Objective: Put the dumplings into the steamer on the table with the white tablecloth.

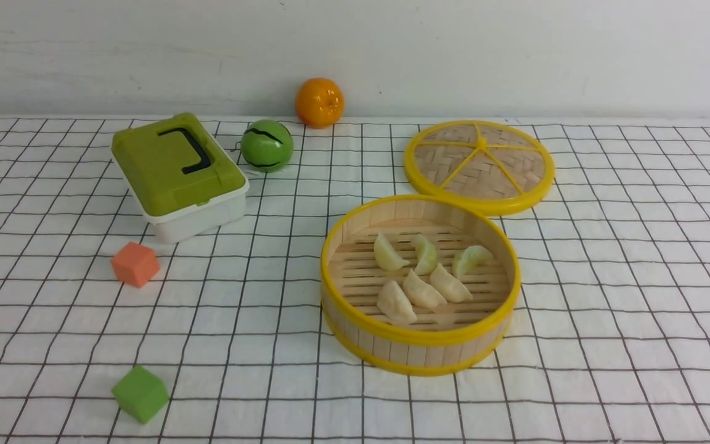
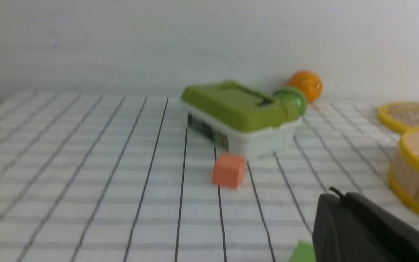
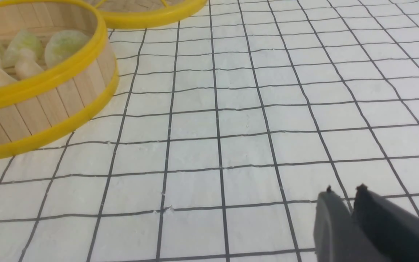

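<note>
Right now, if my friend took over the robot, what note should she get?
Left gripper: shut, holding nothing, off to the side above the cloth near the green cube.
Right gripper: nearly shut with a thin gap between the fingers, empty, over bare white tablecloth beside the steamer.
Dumplings: all six lie inside the steamer, three green at the back, three white in front.
Done: the dumplings are in.
Left: nothing seems left over; the lid lies behind the steamer.

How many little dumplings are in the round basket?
6, all on the slatted floor of the round bamboo steamer: three pale green pleated dumplings in the back row, three cream-white pleated dumplings in the front row. None looks hidden.
</note>
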